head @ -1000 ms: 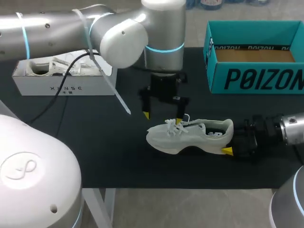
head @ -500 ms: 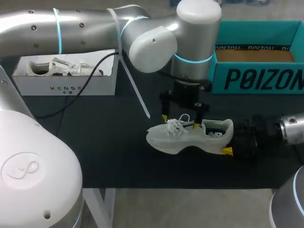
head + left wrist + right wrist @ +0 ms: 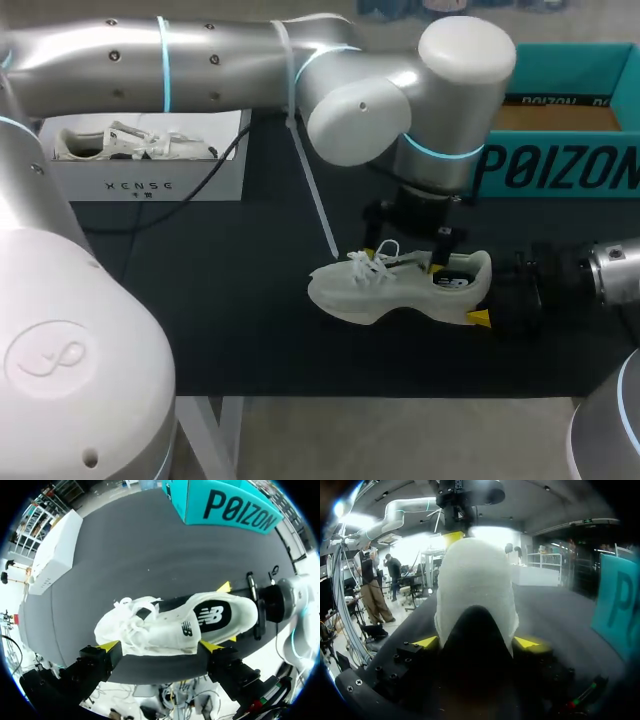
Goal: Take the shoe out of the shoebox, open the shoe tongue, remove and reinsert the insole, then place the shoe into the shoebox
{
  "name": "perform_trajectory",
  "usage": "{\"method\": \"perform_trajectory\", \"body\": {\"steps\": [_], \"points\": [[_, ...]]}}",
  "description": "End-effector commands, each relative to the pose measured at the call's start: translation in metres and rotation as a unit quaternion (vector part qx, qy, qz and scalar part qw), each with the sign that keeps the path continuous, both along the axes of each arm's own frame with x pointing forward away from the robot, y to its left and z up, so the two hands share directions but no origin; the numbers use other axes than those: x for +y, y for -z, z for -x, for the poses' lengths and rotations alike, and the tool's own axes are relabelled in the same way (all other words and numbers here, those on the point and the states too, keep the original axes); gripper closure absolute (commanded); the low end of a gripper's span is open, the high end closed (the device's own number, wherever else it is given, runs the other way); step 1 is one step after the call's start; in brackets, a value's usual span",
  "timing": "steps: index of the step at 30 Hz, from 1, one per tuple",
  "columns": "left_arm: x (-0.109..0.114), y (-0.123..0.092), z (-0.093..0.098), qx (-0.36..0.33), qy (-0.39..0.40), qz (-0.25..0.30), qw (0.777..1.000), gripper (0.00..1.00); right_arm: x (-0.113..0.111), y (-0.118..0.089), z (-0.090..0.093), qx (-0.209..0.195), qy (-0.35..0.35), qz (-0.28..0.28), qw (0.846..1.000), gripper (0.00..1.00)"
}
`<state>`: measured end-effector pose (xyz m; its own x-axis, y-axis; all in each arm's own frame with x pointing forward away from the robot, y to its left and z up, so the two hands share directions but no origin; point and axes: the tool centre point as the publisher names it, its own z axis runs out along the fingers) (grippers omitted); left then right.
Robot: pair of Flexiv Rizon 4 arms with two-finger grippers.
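A white sneaker (image 3: 385,290) stands upright on the black table (image 3: 220,300), toe to the left. My left gripper (image 3: 403,258) hangs open just over its tongue and laces. In the left wrist view the shoe (image 3: 170,625) lies below and between the open gripper's (image 3: 160,647) two yellow tips, with its dark opening toward the heel. My right gripper (image 3: 484,298) comes in from the right, shut on the shoe's heel. The right wrist view shows the heel (image 3: 475,590) filling the gap between that gripper's (image 3: 476,642) yellow tips. The teal shoebox (image 3: 560,165) stands open at the back right.
A white box (image 3: 140,185) holding another white shoe (image 3: 110,140) sits at the back left, with a black cable running past it. The teal shoebox (image 3: 225,507) and the white box (image 3: 55,550) both lie beyond the shoe in the left wrist view.
My left arm has swung to the right, carrying its open gripper from over the toe and laces to over the tongue. Shoe and right gripper have stayed put.
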<state>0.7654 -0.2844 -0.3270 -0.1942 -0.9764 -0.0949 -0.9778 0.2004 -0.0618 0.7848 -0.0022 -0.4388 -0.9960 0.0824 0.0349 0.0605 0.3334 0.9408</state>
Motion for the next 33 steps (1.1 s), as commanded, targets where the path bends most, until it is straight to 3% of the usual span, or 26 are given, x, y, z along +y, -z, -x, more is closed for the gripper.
{"method": "perform_trajectory", "body": {"steps": [1, 30, 31, 32, 33], "points": [[-0.007, 0.001, 0.007, -0.027, -0.013, -0.02, 0.999, 0.0, 0.002, 0.006, 0.0, 0.001, 0.001, 0.001, 1.0, 1.0], [-0.027, 0.031, -0.001, -0.026, -0.033, -0.065, 0.997, 0.0, 0.002, 0.006, 0.0, 0.001, 0.001, 0.001, 1.0, 1.0], [-0.026, 0.031, -0.001, -0.026, -0.035, -0.066, 0.997, 0.14, 0.002, 0.006, 0.0, 0.001, 0.001, 0.001, 1.0, 1.0], [-0.025, 0.03, -0.001, -0.026, -0.035, -0.066, 0.997, 0.56, 0.002, 0.006, 0.0, 0.001, 0.001, 0.001, 1.0, 1.0], [-0.024, 0.029, 0.0, -0.027, -0.036, -0.066, 0.997, 0.72, 0.002, 0.006, 0.0, 0.001, 0.001, 0.001, 1.0, 1.0]]}}
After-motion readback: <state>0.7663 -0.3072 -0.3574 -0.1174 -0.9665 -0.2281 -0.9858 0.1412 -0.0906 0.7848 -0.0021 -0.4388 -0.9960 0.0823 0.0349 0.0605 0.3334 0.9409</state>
